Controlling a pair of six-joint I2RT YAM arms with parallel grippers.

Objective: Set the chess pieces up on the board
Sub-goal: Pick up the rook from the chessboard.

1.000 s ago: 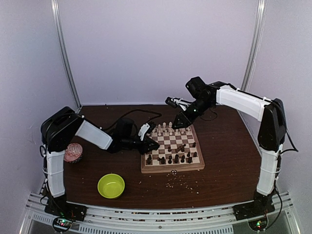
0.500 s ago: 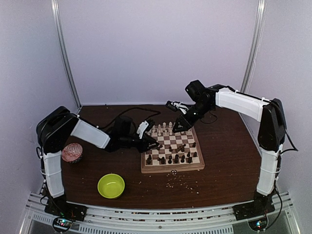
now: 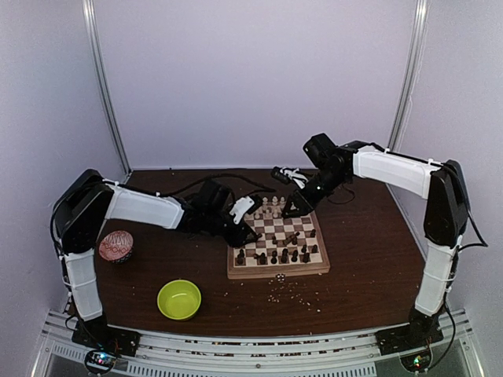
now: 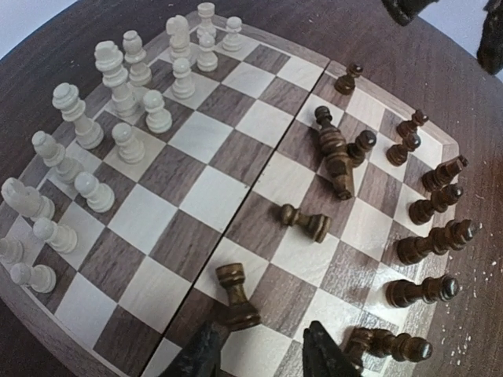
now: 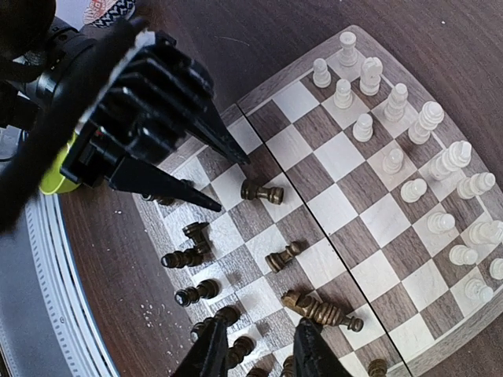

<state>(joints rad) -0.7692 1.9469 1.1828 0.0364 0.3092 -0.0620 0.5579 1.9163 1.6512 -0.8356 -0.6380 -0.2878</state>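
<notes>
While the left gripper [image 4: 263, 355] stands open and empty, a dark rook [image 4: 236, 297] sits just off one fingertip [image 4: 206, 349] on the board [image 4: 196, 192]. Beyond it a toppled dark pawn [image 4: 306, 222] lies crosswise to the approach, probably left-arm work. The right gripper [image 5: 259, 353] hangs half-open and empty over the far side.

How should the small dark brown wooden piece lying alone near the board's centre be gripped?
Probably from above, left pincer across the narrow stem of the fallen dark brown wooden piece: it lies on its side, base and head wider.
</notes>
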